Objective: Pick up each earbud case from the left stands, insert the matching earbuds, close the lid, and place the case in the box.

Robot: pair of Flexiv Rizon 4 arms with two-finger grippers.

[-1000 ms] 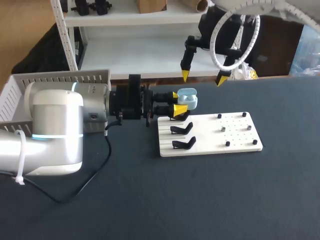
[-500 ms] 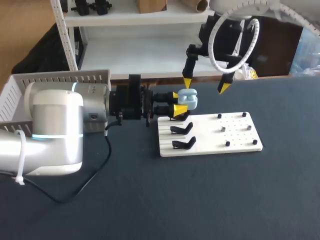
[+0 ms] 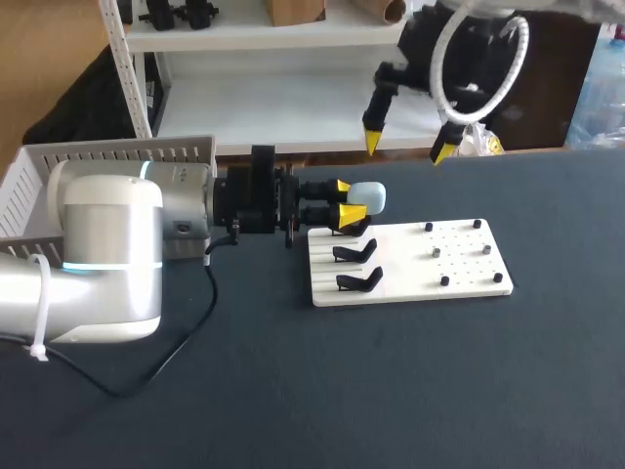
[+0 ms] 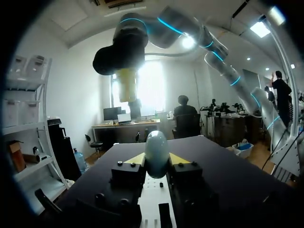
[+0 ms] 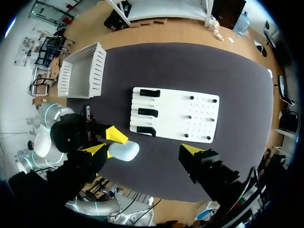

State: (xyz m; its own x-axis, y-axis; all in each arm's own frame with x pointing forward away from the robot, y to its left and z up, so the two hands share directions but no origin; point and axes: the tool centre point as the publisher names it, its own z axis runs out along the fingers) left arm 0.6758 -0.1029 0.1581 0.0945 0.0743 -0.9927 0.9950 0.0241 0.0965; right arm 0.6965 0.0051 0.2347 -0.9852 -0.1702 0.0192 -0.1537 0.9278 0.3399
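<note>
The case [image 3: 368, 195] is a small, smooth, pale blue oval with rounded ends and its lid down. From the left wrist it shows as an egg shape standing on end.

The left gripper [image 3: 348, 198] pinches this case between its two yellow tips, one on each side. The fingers stand only as far apart as the case is wide. The case sticks out a little past the tips and is held up off the surface, touching nothing else.

The right gripper [image 3: 406, 149] hangs higher up and beyond the left gripper's tips, well apart from the case. Its fingers are spread wide and hold nothing. In its own wrist view the case lies far below, closer to one of its fingers than to the other.

Under and just ahead of the left gripper lies a flat white board [image 3: 469, 266]. Three black stands [image 3: 354, 254] sit in a row at the end of the board nearest that gripper, and the nearest stand is just below its tips. A few small dark pegs [image 3: 435, 251] dot the far half.

The board rests on a dark table [image 3: 410, 391]. A white slatted box [image 3: 107, 156] stands behind the left gripper, beside its arm. A black cable [image 3: 171, 357] loops over the table from that arm's wrist.
</note>
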